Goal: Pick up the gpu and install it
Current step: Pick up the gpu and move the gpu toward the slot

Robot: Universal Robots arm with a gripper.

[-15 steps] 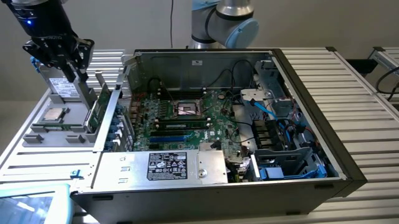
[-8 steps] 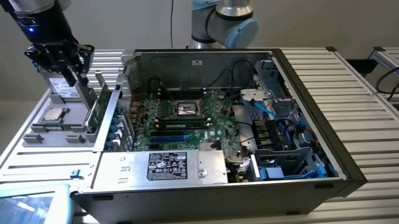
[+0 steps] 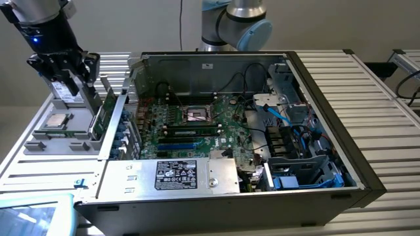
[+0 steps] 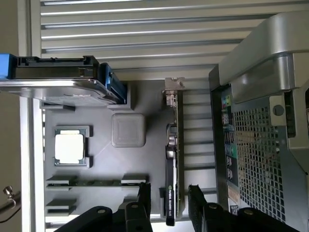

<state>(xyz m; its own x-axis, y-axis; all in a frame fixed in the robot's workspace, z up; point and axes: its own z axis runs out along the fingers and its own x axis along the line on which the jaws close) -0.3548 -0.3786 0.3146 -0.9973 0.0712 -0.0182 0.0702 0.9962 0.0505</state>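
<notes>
Slatted alu tabletop [image 3: 371, 93] w/ an open PC case [image 3: 315, 194] lying on its side mid-table, green motherboard [image 3: 190, 130] exposed inside. Grey parts tray [image 4: 145, 101] sits on the tabletop just beside the case, on the exterior view's left. The gpu [image 4: 173, 145] stands on its long edge in a slot along the tray edge nearest the case, approx parallel to the case wall, silver bracket at one end, black fan block facing the tray's middle. Gripper [image 4: 169, 189] hangs over that tray edge, straight above the card's non-bracket end. Its fingers [image 4: 144, 198] are spread wide, one either side of the card w/ a clear gap on both sides, so nothing's gripped and they don't look to be touching it. Also in the tray: a CPU [image 4: 70, 146] flat in its pocket towards the edge away from the case, and a silver drive [image 4: 58, 84] w/ a blue trim piece propped upright near the corner on the bracket end's side, well apart from the gpu. Card slots on the motherboard have no card in them as far as I can see
</notes>
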